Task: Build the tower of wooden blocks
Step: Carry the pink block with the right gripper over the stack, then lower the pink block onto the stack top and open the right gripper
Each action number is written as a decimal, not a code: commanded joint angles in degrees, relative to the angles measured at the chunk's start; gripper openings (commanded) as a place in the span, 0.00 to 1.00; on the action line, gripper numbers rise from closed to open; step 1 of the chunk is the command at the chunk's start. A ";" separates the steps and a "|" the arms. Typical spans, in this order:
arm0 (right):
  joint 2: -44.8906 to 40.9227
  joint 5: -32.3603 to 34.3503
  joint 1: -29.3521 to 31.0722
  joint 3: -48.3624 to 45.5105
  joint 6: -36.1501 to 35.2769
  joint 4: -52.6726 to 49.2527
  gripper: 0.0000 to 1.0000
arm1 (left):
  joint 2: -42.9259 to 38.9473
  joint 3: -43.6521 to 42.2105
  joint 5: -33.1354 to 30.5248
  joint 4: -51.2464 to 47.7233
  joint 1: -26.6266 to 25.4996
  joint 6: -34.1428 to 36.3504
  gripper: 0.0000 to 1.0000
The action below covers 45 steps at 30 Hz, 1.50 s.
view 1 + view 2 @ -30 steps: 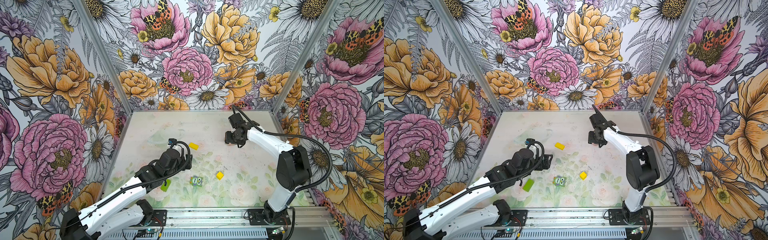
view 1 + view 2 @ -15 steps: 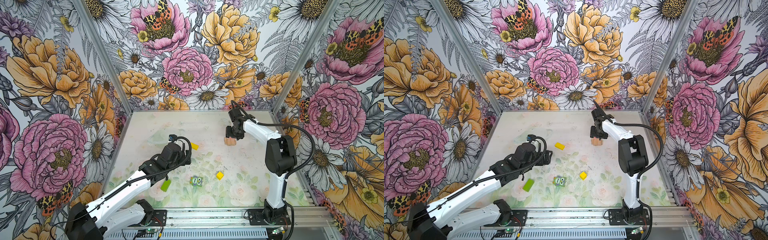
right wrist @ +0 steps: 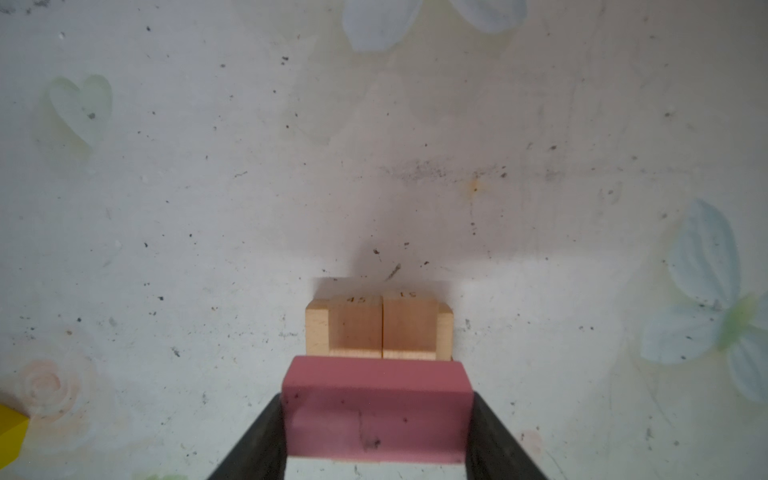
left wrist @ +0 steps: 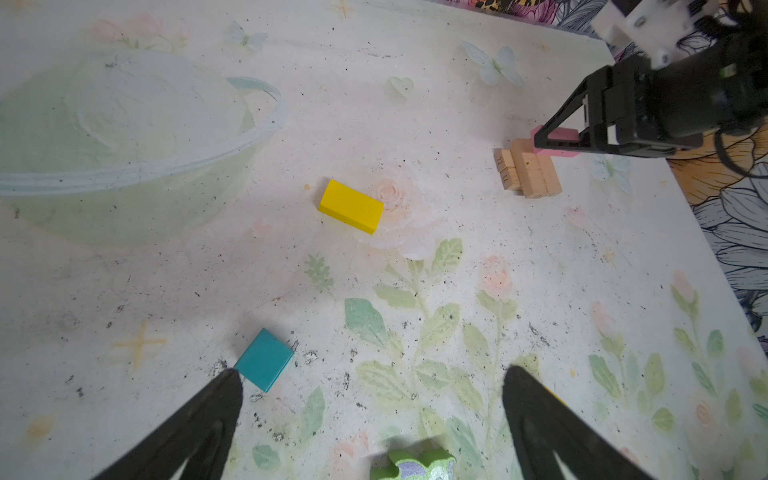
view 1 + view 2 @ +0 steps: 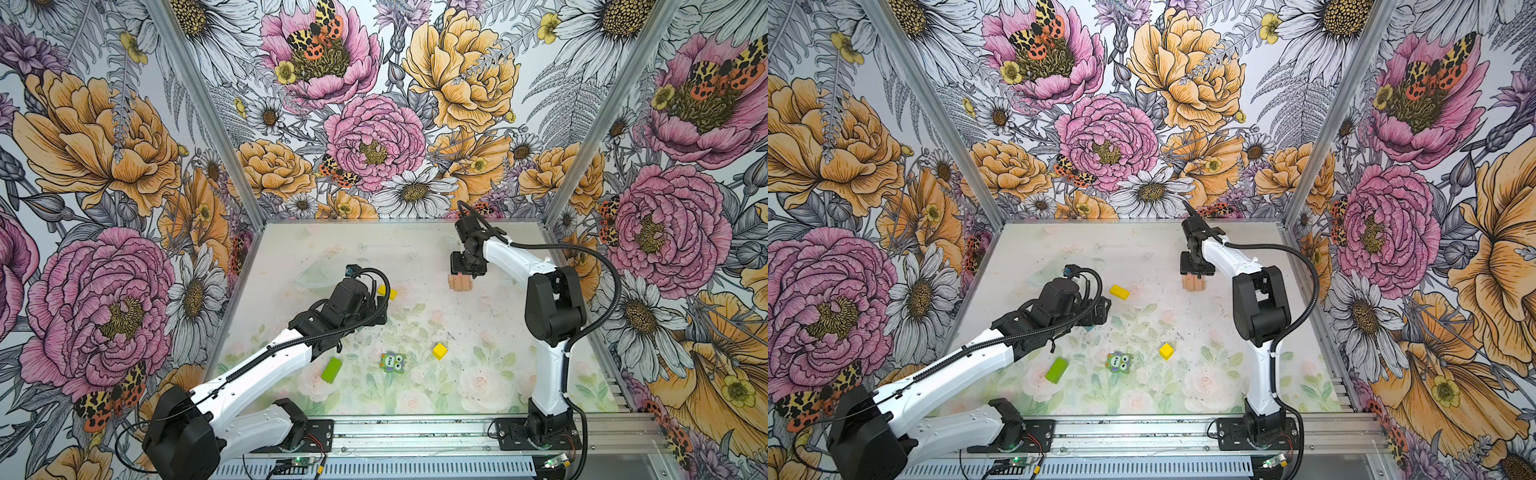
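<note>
Nearest the robot's bases, three pieces lie loose on the tabletop: a lime-green block, an owl block printed with what looks like the word "Five", and a yellow cube, each well apart from the others. Farther in, the left tool hangs well above the tabletop with its jaws spread wide and nothing between them. A teal block lies flat below that tool, largely hidden under the left arm in both top views. Beyond it a yellow bar lies alone. Farthest back, the right tool clamps a pink block by its ends directly over the stacked tan bars. Whether it touches them I cannot tell. One bar reads "45"; its neighbour's mark is blurred.
</note>
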 commanded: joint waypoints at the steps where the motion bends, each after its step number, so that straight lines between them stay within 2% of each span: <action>1: 1.47 0.71 -0.35 1.71 -0.93 -0.08 0.53 | 0.11 1.51 1.55 1.48 0.64 1.43 0.99; 35: 5.30 -0.56 -1.39 4.52 -1.74 0.28 0.54 | 1.86 2.34 1.71 1.46 0.97 1.27 0.99; 45: 5.15 -1.22 -1.40 4.18 -1.63 0.29 0.60 | 1.97 2.26 2.00 1.48 1.11 1.18 0.99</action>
